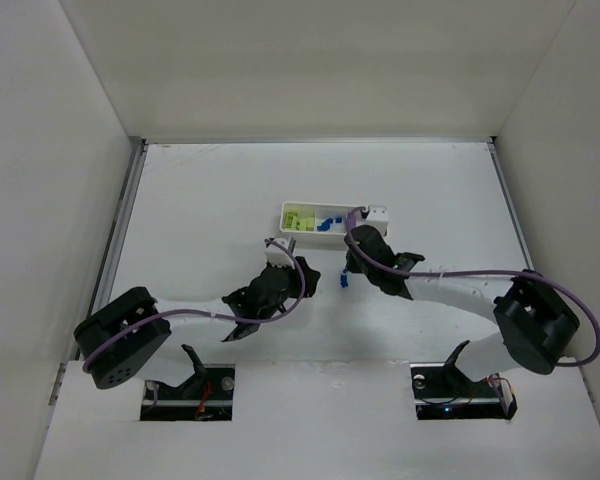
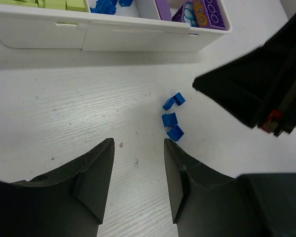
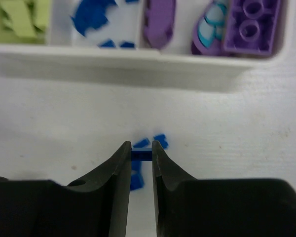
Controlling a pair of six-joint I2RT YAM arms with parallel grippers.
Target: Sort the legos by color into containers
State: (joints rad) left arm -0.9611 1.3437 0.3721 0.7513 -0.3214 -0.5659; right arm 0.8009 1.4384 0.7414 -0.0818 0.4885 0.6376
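Right gripper (image 3: 141,147) had its jaws nipped onto one blue brick (image 3: 141,156) among the loose blue bricks (image 2: 169,119) on the table (image 2: 64,98) near the white tray (image 3: 138,54), while left gripper (image 2: 138,145) hung part-open beside them, holding nothing.

Glossy white plastic tray (image 2: 113,37); matt, seemingly grained table (image 2: 64,108)
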